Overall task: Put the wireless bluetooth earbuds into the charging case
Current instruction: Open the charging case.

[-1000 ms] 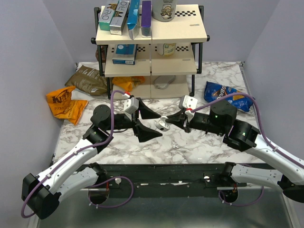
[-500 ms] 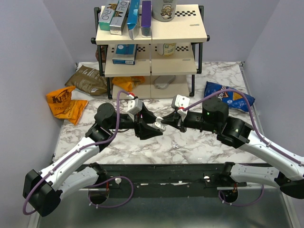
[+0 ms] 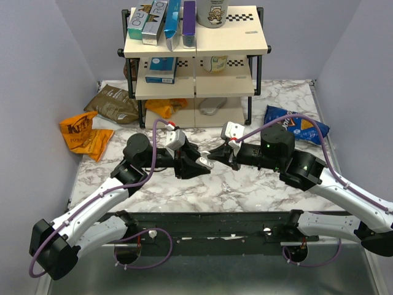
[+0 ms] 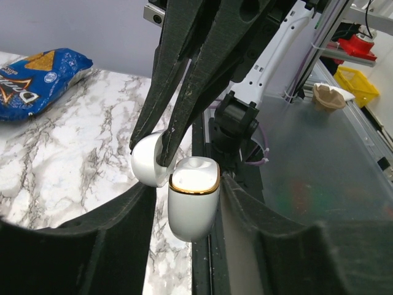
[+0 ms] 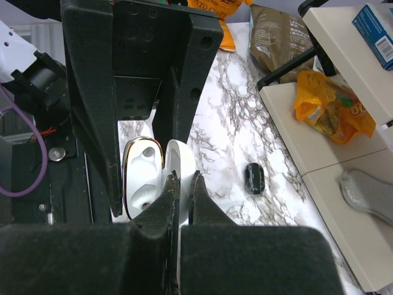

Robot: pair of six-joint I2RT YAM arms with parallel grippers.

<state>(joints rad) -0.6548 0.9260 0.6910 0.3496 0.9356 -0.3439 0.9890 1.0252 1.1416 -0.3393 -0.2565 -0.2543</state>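
The charging case (image 3: 207, 160) shows here as white with a gold rim, held above the table between both arms. Its lid (image 5: 182, 161) is swung open, and my right gripper (image 5: 184, 179) is shut on that lid from the right (image 3: 216, 155). My left gripper (image 4: 189, 185) has closed in around the case body (image 4: 193, 206); one finger lies against its side. The case's two hollows (image 5: 140, 175) are empty. One small black oval object (image 5: 253, 178) lies on the marble beyond the case. I see no earbud.
A three-tier shelf rack (image 3: 196, 61) with boxes stands at the back centre. A blue chip bag (image 3: 296, 126) lies to the right. Orange (image 3: 83, 135) and brown (image 3: 113, 103) snack bags lie at the left. The table's front edge (image 3: 209, 214) runs just below the grippers.
The right arm held the case nearly still by its lid. My left gripper's wide-open jaws closed in around the case body.
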